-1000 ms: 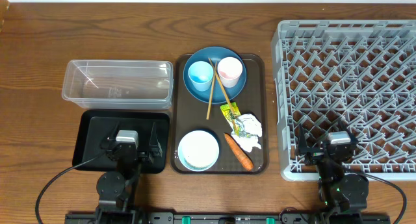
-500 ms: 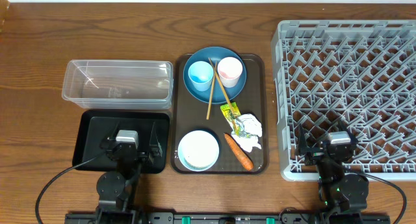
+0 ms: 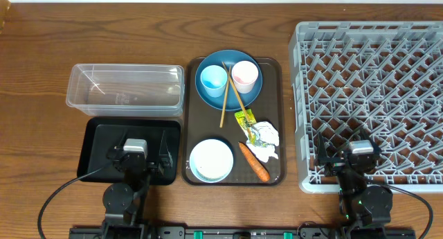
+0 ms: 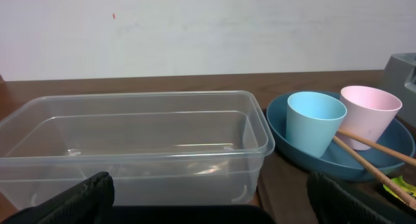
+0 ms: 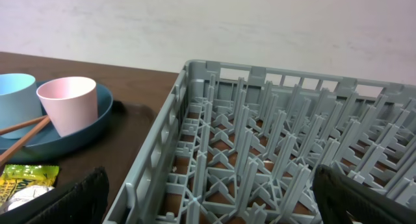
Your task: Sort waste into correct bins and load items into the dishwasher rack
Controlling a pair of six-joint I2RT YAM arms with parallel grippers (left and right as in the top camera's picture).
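Rack (image 3: 370, 93), right: empty. Brown tray (image 3: 280, 107), centre. Clear box (image 3: 124, 90), black tray (image 3: 93, 138), left: empty. On brown tray: plate (image 3: 208, 95), bowl (image 3: 211, 160), blue cup (image 3: 213, 78), pink cup (image 3: 244, 75), chopsticks (image 3: 223, 104), carrot (image 3: 254, 161), tissue (image 3: 266, 138), wrapper (image 3: 245, 120). Left end effector (image 3: 136, 159), right end effector (image 3: 360, 158), bottom: jaws apart, empty. Nothing sorted or loaded yet.

No change shows since a second ago: left hand (image 4: 208, 195) and right hand (image 5: 211, 195) unmoved, nothing shifted
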